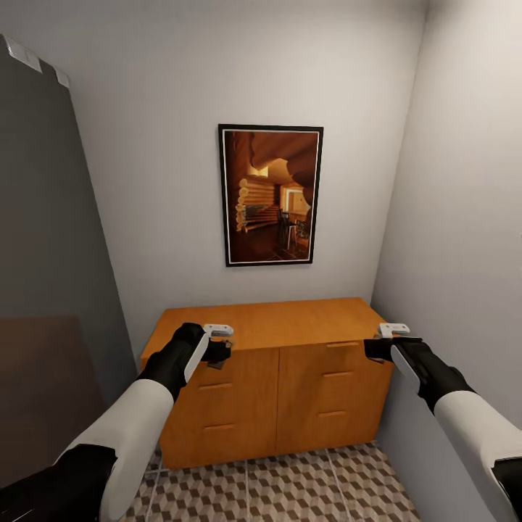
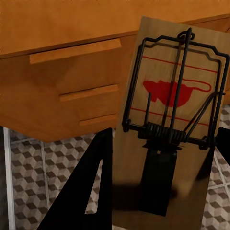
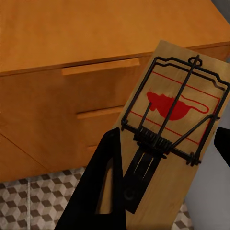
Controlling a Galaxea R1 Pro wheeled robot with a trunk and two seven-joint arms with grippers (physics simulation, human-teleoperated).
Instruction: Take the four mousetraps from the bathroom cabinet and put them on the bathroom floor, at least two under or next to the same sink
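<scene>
With a mousetrap clamped in my left gripper and a second mousetrap pinched in my right gripper, I've got two of the four in hand, each board standing up between the fingers with the wire bar and red mark facing the wrist camera. In the head view both claws hover just in front of the cabinet, the left at about nine o'clock of its front, the right at three o'clock by its corner. So I'd call it roughly halfway on pickup: nothing is on the bathroom floor yet, and I can't see the other two traps. The cabinet top looks bare, drawers shut. Around me: a framed picture on the wall at twelve o'clock, a grey panel close at nine, a wall tight at three. Narrow alcove, so turning out toward a sink needs care.
</scene>
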